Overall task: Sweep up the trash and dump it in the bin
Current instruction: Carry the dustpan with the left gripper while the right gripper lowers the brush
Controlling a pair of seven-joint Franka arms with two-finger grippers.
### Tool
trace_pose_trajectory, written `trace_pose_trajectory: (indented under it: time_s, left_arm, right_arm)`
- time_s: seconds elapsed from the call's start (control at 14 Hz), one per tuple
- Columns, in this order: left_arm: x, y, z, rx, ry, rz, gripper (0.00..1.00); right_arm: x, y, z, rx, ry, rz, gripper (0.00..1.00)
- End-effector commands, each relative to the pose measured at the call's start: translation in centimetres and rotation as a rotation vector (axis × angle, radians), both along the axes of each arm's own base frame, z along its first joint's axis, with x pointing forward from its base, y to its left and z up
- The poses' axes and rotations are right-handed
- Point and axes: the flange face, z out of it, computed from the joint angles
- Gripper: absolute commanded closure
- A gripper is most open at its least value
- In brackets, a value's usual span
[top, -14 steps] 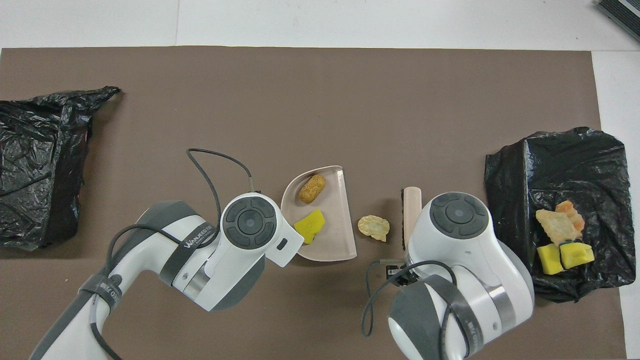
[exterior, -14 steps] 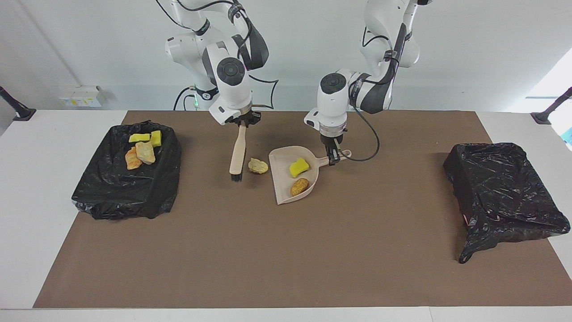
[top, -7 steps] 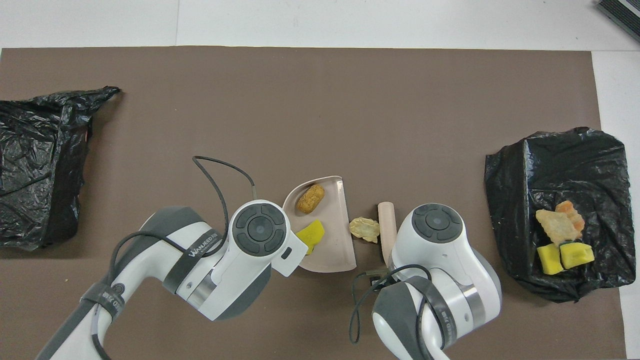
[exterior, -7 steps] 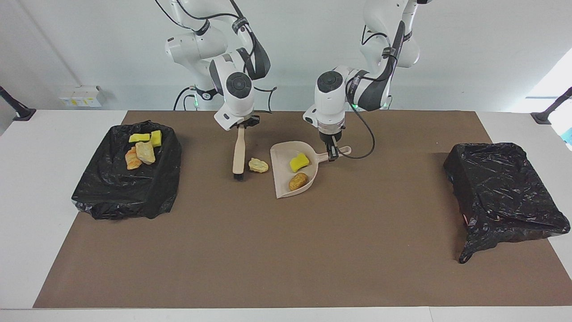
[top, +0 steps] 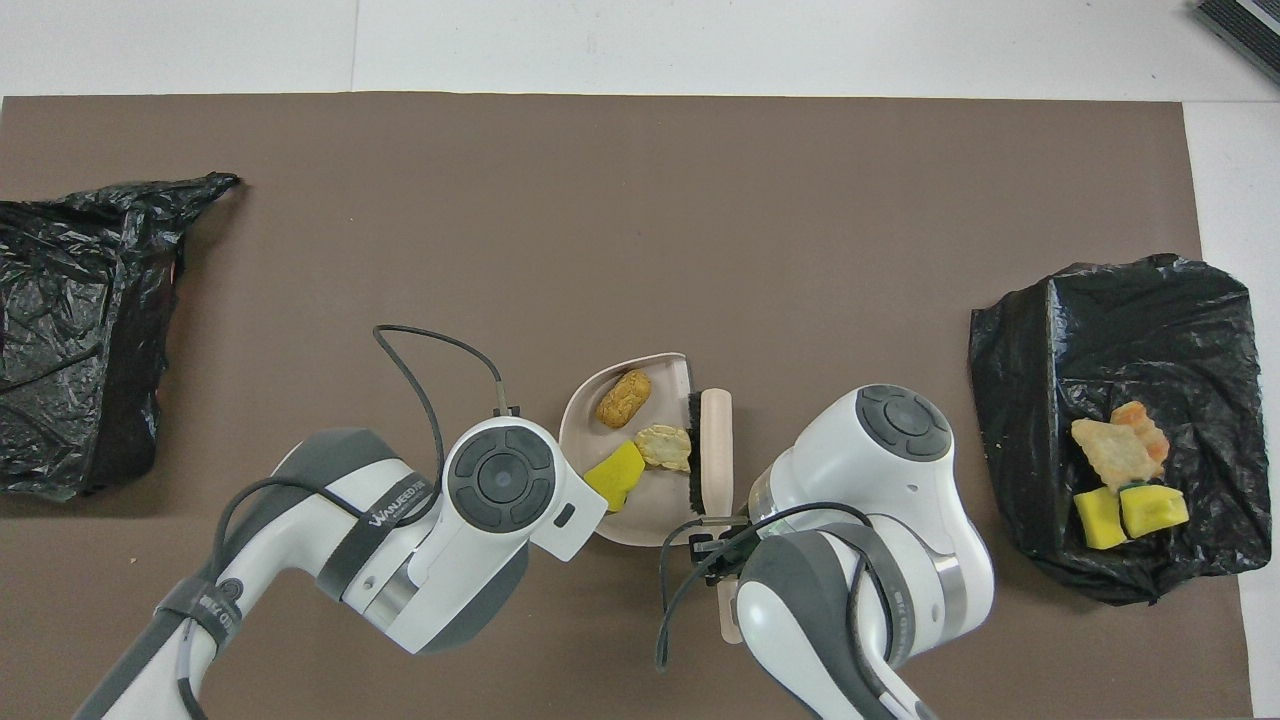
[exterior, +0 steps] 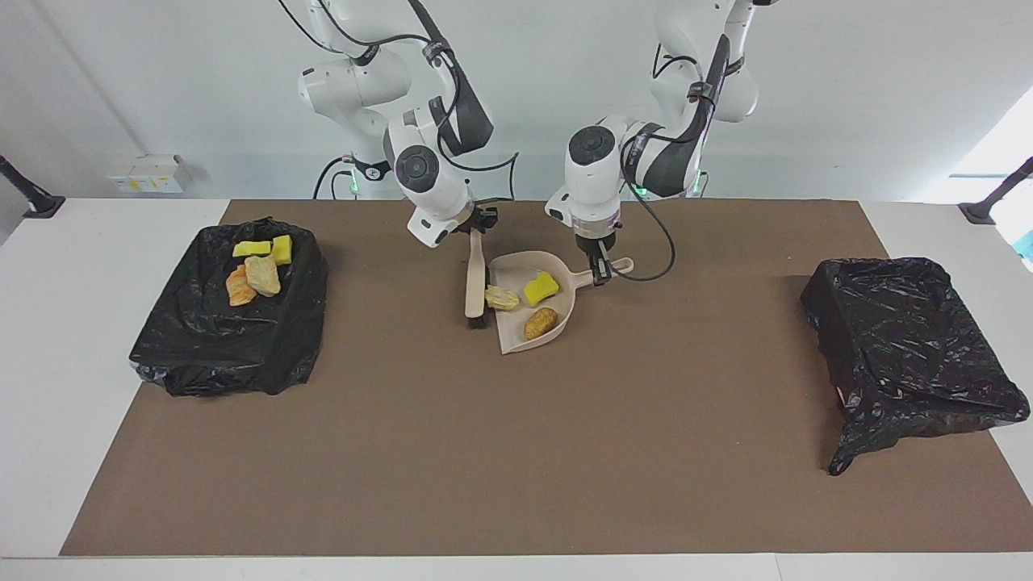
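Three trash chunks (exterior: 524, 301) in the beige dustpan (exterior: 557, 266) mid-bench, brush (exterior: 475, 282) touching its open edge at three o'clock, right claw (exterior: 478, 227) clamped on brush handle, left claw (exterior: 601, 275) clamped on dustpan handle, four chunks (exterior: 258, 262) in black-lined bin (exterior: 202, 347).

brown mat (exterior: 516, 452) (white table (exterior: 97, 339) beneath)

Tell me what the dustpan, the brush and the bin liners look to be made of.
Dustpan: probably moulded plastic; smooth, matte beige, thin raised rim.
Brush: beige handle, plastic or pale wood, unclear; dark bristles.
Bin liners: thin plastic film; glossy black, heavily crinkled.
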Motion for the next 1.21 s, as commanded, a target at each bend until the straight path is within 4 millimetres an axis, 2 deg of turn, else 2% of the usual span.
trace_pose_trajectory:
  time_s: [0.0,0.14,0.21,0.36,0.5,0.64,0.71,0.86,1.0,1.14]
  left_arm:
    - [0.3,2.2,-0.9,-0.054,-0.05,0.023,1.0]
    - [1.7,3.4,-0.8,-0.097,-0.043,0.044,1.0]
    - [3.0,5.2,-1.4,-0.118,-0.011,0.027,1.0]
    - [4.3,5.9,-1.0,-0.194,0.032,-0.022,1.0]
    - [5.9,7.8,-0.1,-0.205,0.014,0.009,1.0]
    - [7.5,8.7,1.8,-0.208,0.015,0.021,1.0]
    - [9.2,10.0,2.9,-0.206,0.02,0.039,1.0]
    - [12.2,11.6,5.2,-0.196,0.059,0.022,1.0]
    - [14.9,14.5,7.1,-0.184,0.087,0.039,1.0]
    - [16.9,18.5,9.3,-0.192,0.071,0.008,1.0]
  right_arm:
    - [0.5,0.1,2.2,-0.019,-0.009,0.067,1.0]
    - [-0.5,-0.9,5.2,-0.122,-0.065,0.065,1.0]
    - [-1.2,-1.3,6.5,-0.166,-0.064,0.055,1.0]
    - [-2.4,-1.8,8.6,-0.208,-0.071,0.038,1.0]
    - [-3.3,-2.0,9.9,-0.218,-0.067,0.037,1.0]
    - [-5.8,0.5,9.8,-0.209,-0.075,0.06,1.0]
    - [-6.3,1.5,9.9,-0.187,-0.077,0.049,1.0]
    - [-7.3,2.8,8.5,-0.176,-0.079,0.041,1.0]
    - [-8.5,4.7,6.3,-0.194,-0.067,0.012,1.0]
    - [-9.1,5.5,4.5,-0.205,-0.067,0.009,1.0]
